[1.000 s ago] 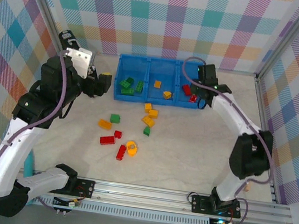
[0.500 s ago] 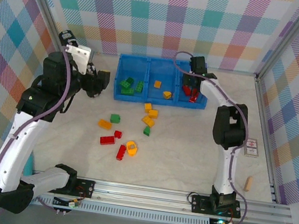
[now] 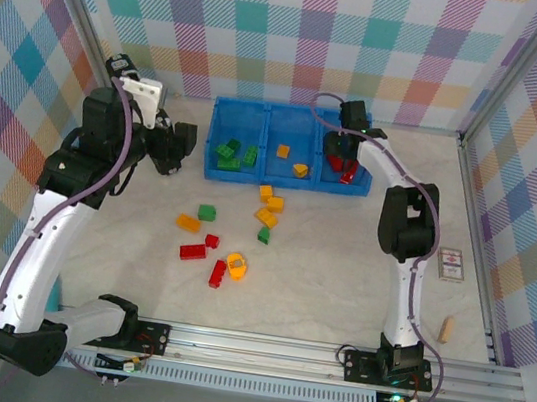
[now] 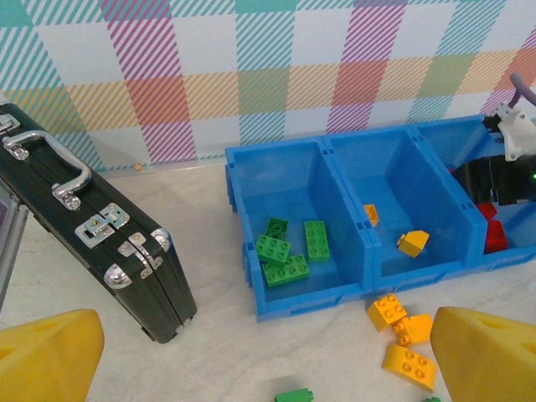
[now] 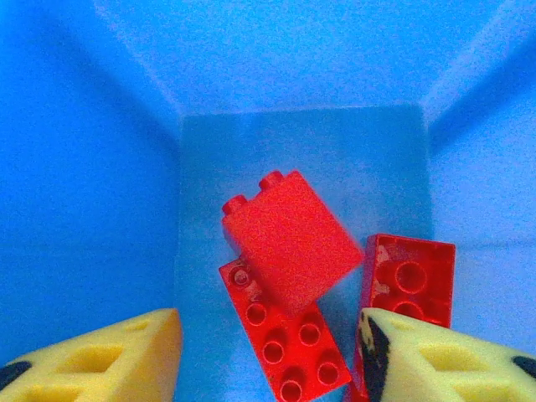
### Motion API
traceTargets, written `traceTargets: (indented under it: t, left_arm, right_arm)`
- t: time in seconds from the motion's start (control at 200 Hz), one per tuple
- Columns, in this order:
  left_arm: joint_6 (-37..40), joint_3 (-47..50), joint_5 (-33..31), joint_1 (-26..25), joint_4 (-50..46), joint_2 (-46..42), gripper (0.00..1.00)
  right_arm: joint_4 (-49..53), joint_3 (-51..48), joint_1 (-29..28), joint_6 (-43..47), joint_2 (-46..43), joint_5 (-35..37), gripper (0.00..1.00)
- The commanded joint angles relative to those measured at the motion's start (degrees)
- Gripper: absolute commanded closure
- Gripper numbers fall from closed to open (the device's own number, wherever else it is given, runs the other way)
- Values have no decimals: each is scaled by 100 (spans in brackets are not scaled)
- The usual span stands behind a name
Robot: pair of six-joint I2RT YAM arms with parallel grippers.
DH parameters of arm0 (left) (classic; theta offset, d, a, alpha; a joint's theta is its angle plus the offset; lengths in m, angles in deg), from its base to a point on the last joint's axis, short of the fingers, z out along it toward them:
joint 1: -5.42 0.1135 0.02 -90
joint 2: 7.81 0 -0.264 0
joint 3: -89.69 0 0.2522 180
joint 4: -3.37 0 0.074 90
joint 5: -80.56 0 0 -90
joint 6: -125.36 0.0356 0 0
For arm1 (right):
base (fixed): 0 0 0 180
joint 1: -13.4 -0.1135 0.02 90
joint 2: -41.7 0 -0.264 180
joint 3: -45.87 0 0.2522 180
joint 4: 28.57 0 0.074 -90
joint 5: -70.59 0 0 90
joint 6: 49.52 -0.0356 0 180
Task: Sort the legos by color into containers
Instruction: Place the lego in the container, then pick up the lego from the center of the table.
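Observation:
The blue tray (image 3: 260,171) holds green bricks (image 3: 234,153) in its left compartment, two yellow ones (image 3: 299,169) in the middle and red ones (image 3: 350,172) on the right. My right gripper (image 3: 337,157) hangs open inside the right compartment (image 5: 301,75). Between and beyond its fingers (image 5: 100,360) a red brick (image 5: 289,234) rests tilted on a flat red brick (image 5: 289,352), beside a third (image 5: 410,276). My left gripper (image 3: 179,147) is open and holds nothing (image 4: 268,368), left of the tray (image 4: 243,201). Loose yellow (image 3: 270,205), green (image 3: 207,213) and red bricks (image 3: 193,250) lie on the table.
A black case (image 4: 92,243) with metal latches lies left of the tray, close under my left gripper. A tan cork cylinder (image 3: 446,330) and a small card (image 3: 450,264) sit at the right. Checked walls close in the table.
My right gripper swung left over the red compartment, and the red brick now lies free in it. My left gripper drew back slightly to the left.

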Motion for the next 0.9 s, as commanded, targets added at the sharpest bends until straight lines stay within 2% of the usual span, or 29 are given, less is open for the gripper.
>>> traceTargets:
  t: [0.0,0.18,0.33,0.5,0.715,0.895]
  left_arm:
    - [-87,102,85,123,217,-86,0]
    - [-123,131,86,168,265,-210,0]
    - [-150,166,123,168,308,-338,0]
    - [-148,140,105,168,310,-423,0]
    - [-165,183,108,159,340,-548,0]
    - [-192,204,167,112,379,-598,0]
  right_arm:
    - [25,-194,30,-161,-543,-215,39]
    - [86,-706,21,-470,-1377,-277,35]
    - [-48,-1539,-132,-776,-2162,-537,33]
    - [37,-2610,-686,-1264,-3050,-570,31]
    - [-238,-4099,-1507,-2454,-4029,-637,29]
    - [-336,-4653,-2064,-3020,-4132,-677,28]
